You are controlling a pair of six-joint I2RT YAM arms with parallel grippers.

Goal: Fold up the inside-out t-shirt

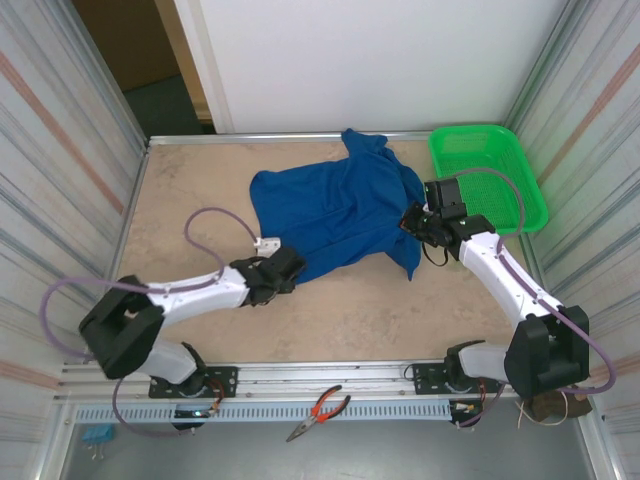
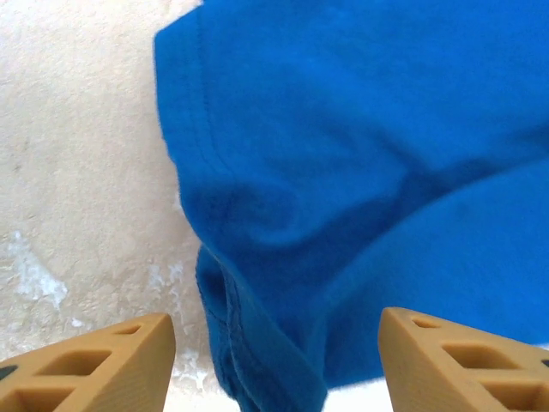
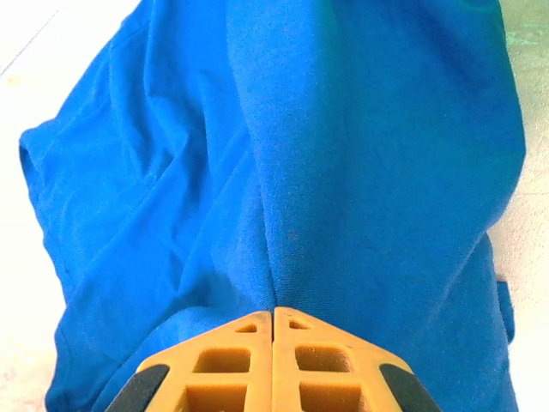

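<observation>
Royal-blue cloth lies rumpled on the far half of the tabletop point(image 1: 350, 320): the t-shirt point(image 1: 335, 205) is spread in a loose, uneven heap, one part reaching up toward the back edge and a corner hanging down at the near right. A green basket point(image 1: 490, 130) sits just beside it at the far right, and the shirt's cloth comes close to its near-left corner. Red-handled pliers point(image 1: 318, 410) lie on the rail in front of the arm bases, well apart from the work.

The left claw point(image 1: 285, 270) sits at the shirt's near-left edge. Its wrist view shows the left claw point(image 2: 276, 339) spread wide, with a stitched hem of the t-shirt point(image 2: 360, 172) lying between the fingers but not clamped by them. The right claw point(image 1: 410, 222) is at the shirt's right side. From its own wrist the right claw point(image 3: 274, 313) has its fingers pressed together, and a raised ridge of the t-shirt point(image 3: 283, 154) runs straight away from the tips, so it looks to be pinching a fold of the cloth.

As for progress, I judge the task to be early. No neat fold shows, the outline is irregular, and the sleeves and hem are not squared up. Flattening the shirt and making every fold appear to remain.
</observation>
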